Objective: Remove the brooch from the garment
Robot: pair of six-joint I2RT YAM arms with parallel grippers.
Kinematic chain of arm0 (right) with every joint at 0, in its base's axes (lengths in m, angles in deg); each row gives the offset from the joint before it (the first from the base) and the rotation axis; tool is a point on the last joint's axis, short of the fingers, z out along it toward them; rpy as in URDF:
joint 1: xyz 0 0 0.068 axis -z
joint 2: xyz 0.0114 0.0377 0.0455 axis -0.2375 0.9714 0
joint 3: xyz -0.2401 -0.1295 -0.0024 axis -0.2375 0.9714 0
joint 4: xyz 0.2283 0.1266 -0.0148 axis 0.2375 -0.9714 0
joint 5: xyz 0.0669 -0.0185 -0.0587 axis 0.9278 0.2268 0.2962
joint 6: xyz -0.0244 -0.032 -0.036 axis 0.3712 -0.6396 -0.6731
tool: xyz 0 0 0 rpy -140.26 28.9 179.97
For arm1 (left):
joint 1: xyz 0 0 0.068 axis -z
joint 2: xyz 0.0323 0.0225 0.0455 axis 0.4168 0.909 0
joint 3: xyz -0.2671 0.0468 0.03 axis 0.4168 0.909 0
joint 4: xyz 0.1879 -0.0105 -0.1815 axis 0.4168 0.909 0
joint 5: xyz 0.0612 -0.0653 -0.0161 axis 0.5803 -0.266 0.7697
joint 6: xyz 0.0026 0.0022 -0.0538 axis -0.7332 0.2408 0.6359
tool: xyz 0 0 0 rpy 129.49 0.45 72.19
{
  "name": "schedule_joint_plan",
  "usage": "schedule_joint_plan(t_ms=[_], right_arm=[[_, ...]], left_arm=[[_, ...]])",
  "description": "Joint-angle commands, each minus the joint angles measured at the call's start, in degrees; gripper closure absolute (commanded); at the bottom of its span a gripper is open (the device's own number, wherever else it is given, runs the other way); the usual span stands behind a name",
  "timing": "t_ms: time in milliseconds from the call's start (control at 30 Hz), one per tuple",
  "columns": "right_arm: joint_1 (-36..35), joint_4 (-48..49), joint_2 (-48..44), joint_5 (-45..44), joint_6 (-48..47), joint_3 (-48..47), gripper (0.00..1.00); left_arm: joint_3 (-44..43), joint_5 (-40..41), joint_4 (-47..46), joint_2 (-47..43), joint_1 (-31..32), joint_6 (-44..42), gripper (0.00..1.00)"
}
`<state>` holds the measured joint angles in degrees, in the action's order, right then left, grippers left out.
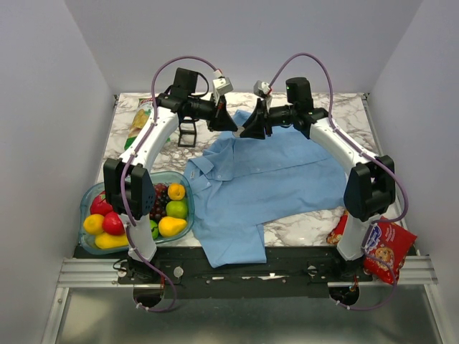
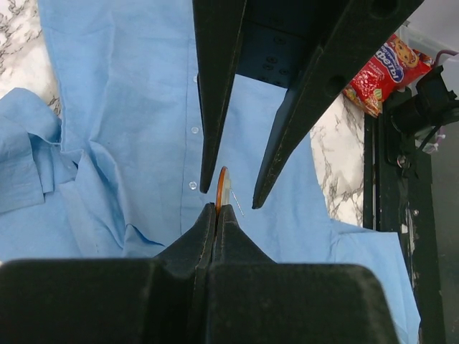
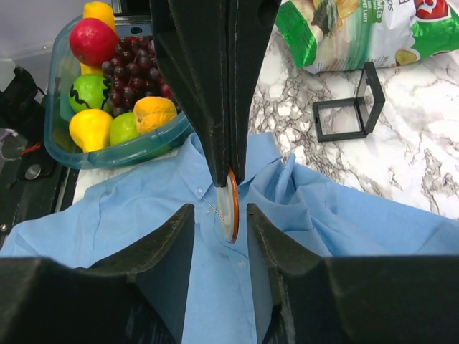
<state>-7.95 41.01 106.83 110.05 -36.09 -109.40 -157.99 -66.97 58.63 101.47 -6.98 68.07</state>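
Observation:
The garment is a light blue shirt spread over the marble table, and it also shows in the left wrist view and the right wrist view. The brooch is a round disc with an orange face and a white back, and a thin bare pin sticks out of it. My left gripper is shut on the brooch's edge and holds it above the shirt's button front. My right gripper is open, one finger on each side of the disc without touching it. Both grippers meet at the back centre.
A bowl of plastic fruit stands at the front left, also in the right wrist view. A chip bag and a small black frame are at the back left. A red cookie packet lies at the front right.

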Motion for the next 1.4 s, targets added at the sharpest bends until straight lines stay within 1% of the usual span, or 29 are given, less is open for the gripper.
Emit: schedule_joint_plan(t_ms=[0,533,833,1067,1367], right_arm=[[-0.5,0.9,0.6,-1.5,0.4,-0.1,0.60],[-0.5,1.4,1.1,-3.3,1.5,0.0,0.74],[-1.1,2.4,1.1,-5.0,2.9,0.9,0.78],[-2.0,2.5,0.8,-9.6,3.8,1.2,0.83],[-2.4,3.6,0.6,-16.7,11.2,1.0,0.84]], left_arm=[[0.5,-2.1,-1.3,-2.3,0.1,1.2,1.00],[0.0,-2.3,-2.1,-1.7,0.1,2.4,1.00],[0.1,-2.7,-2.7,-1.5,0.2,3.2,1.00],[0.1,-2.9,-2.9,-1.3,0.3,4.1,1.00],[0.8,-3.0,-3.3,-1.5,0.4,4.7,1.00]])
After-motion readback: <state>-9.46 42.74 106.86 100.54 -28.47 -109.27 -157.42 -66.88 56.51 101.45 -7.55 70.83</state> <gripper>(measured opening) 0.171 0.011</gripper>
